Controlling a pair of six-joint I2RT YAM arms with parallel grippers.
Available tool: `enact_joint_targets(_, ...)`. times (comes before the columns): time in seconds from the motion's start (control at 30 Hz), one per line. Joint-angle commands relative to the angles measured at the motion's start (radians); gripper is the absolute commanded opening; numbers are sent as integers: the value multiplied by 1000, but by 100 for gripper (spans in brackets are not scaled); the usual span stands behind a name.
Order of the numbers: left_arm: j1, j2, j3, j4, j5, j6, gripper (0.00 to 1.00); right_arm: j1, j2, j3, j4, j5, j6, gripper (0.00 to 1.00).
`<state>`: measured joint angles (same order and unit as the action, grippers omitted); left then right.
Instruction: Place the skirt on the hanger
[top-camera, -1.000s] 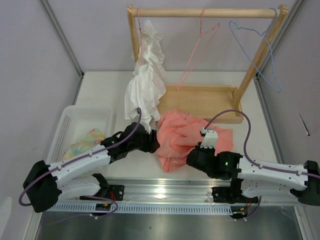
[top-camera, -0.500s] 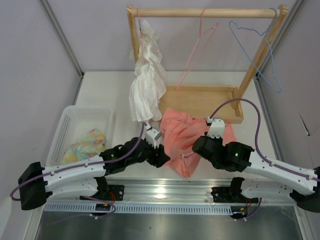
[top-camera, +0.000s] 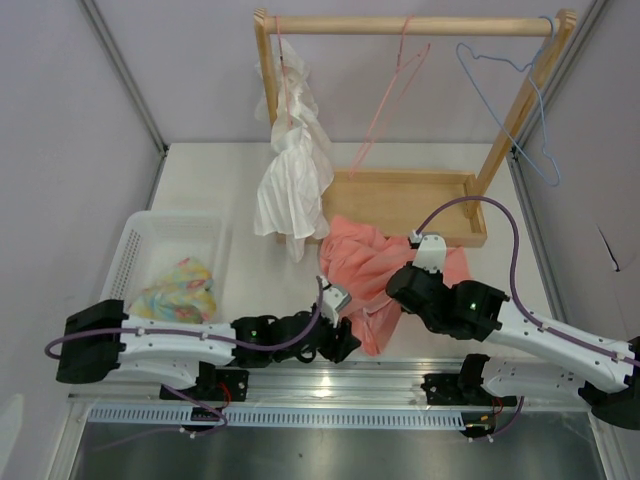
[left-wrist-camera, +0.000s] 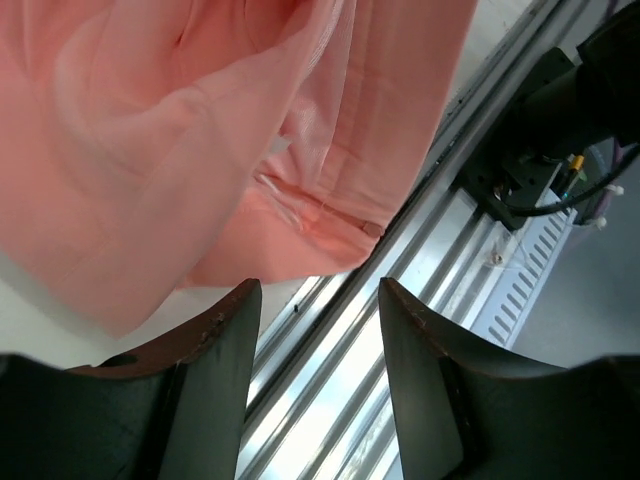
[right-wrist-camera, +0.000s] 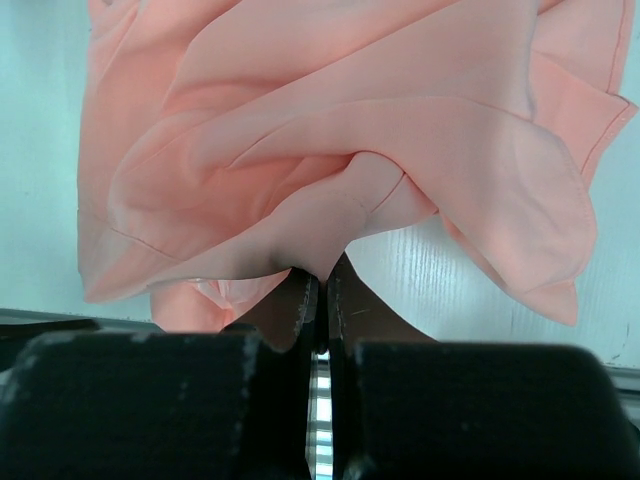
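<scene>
L gripper (left-wrist-camera: 316, 292) has moved to front edge, fingers spread by skirt (top-camera: 365, 262) hem. R gripper (right-wrist-camera: 320, 285) stays pinched on a fold, skirt bunched front-centre. Hanger (top-camera: 392, 95) bare at back; regrip needed.

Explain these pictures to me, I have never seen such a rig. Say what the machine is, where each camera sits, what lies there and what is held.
These are two robot arms bolted at the near edge of a table, each ending in a two-finger claw. The wide picture looks down from above; the other two come from a camera on each wrist. On the table lie a salmon-pink skirt and a white basket holding a patterned cloth. Behind stands a wooden rack with a white garment, a pink hanger and a blue hanger. The right claw is shut on a fold of the skirt. The left claw is open and empty, by the skirt's near edge.
</scene>
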<state>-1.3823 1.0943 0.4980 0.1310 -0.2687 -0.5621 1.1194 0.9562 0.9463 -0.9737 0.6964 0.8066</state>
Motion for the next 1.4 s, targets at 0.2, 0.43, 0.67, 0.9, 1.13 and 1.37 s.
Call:
enact_joint_targets(0.2,-18,248,210,41,-250,-107,60,-3,3,0,44,0,-17,0)
enact_joint_targets(0.43,23,370,321,-93,-305,-225,60,-3,-5,-3,38,-8,-14,0)
enact_joint_targets(0.67,32,418,379,-246,-342,-281,55,-3,-16,-1,32,-8,-10,0)
enact_joint_targets(0.9,34,407,346,-194,-336,-260,52,-4,-25,-20,46,-8,-10,0)
enact_joint_targets(1.13,55,479,450,-177,-299,-199,31,-4,-27,-63,61,-24,5,0)
enact_joint_targets(1.37,63,507,459,-177,-251,-193,17,-6,-40,-81,56,-21,14,0)
